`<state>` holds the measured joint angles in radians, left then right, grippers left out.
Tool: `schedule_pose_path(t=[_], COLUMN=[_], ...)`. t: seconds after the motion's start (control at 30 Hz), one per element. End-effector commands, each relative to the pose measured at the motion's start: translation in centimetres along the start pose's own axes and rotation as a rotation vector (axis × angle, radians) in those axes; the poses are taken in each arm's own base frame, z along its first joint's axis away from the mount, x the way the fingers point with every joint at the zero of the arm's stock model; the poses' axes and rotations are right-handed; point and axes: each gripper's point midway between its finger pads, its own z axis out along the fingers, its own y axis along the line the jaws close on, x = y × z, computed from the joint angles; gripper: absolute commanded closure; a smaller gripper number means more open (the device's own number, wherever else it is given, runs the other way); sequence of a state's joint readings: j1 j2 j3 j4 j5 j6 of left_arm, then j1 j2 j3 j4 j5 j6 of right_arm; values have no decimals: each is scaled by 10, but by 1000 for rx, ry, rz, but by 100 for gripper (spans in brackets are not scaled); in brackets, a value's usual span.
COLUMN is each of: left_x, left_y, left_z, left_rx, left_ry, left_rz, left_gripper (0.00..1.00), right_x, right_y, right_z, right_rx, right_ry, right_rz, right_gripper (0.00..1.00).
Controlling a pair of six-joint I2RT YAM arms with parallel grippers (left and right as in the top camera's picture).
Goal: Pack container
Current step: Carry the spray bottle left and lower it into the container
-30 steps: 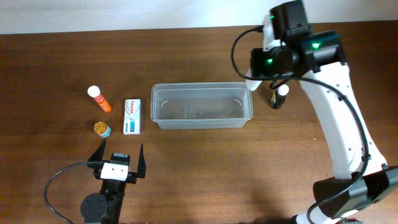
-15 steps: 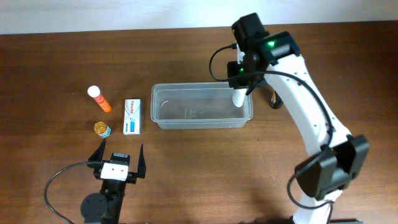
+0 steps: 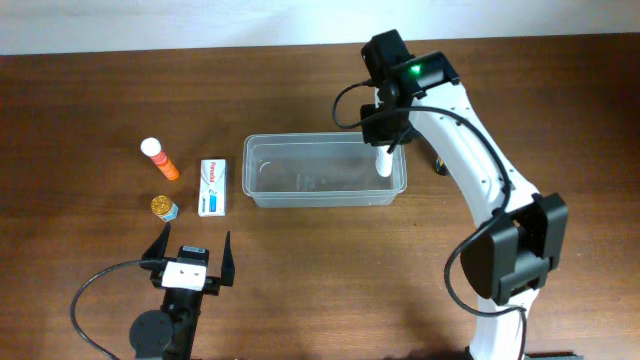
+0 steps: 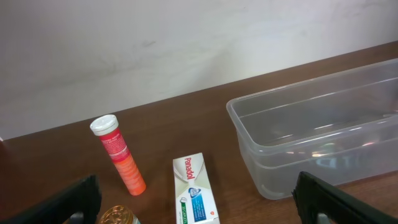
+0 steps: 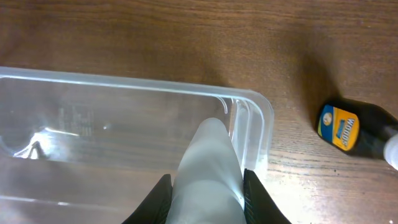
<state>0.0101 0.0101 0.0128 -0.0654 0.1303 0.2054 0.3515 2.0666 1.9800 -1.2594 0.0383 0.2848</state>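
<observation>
Container [image 3: 320, 137] stands in the middle of the table [image 3: 300, 290], empty as far as I can see, and my right gripper [image 5: 208, 199], pinching a white tube [image 5: 208, 149] just inside its right end, should ease down clear of that wall before letting go, while my left gripper [image 3: 193, 255] sits spread well in front of its left corner.

Clear, glossy plastic container [image 3: 320, 198] sits on a matt, grained wooden table [image 3: 330, 280].
</observation>
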Motion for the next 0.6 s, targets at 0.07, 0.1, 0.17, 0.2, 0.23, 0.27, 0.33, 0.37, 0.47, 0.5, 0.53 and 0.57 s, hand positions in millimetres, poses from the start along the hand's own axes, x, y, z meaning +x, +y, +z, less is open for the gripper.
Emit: schedule_pose_path(t=[0.07, 0.1, 0.17, 0.2, 0.23, 0.27, 0.33, 0.37, 0.47, 0.5, 0.53, 0.57], left_x=[2, 2, 2, 2, 2, 2, 2, 2, 2, 2, 2, 2], left_y=[2, 2, 2, 2, 2, 2, 2, 2, 2, 2, 2, 2], left_z=[0, 0, 0, 0, 0, 0, 0, 0, 0, 0, 0, 0], left_rx=[-9, -9, -9, -9, -9, -9, -9, -9, -9, -9, -9, -9], left_ry=[5, 5, 5, 5, 4, 5, 5, 5, 5, 5, 5, 5], left_rz=[-10, -10, -10, -10, -10, -10, -10, -10, -10, -10, -10, -10], left_gripper=[1, 1, 1, 1, 1, 1, 1, 1, 1, 1, 1, 1], right_x=[-4, -5, -5, -5, -5, -5, -3, -1, 4, 4, 5, 5], right_y=[3, 3, 3, 3, 3, 3, 3, 3, 2, 2, 2, 2], right_z=[13, 15, 18, 20, 21, 24, 31, 34, 46, 47, 49, 49], right_rx=[20, 20, 19, 19, 19, 19, 20, 21, 20, 20, 20, 20], right_ry=[-5, -4, -7, -9, -9, -9, -5, -1, 9, 10, 11, 11], right_rz=[-5, -5, -5, -5, -5, -5, -5, -5, -5, -5, -6, -5], right_gripper=[78, 78, 78, 78, 78, 78, 78, 78, 78, 78, 78, 78])
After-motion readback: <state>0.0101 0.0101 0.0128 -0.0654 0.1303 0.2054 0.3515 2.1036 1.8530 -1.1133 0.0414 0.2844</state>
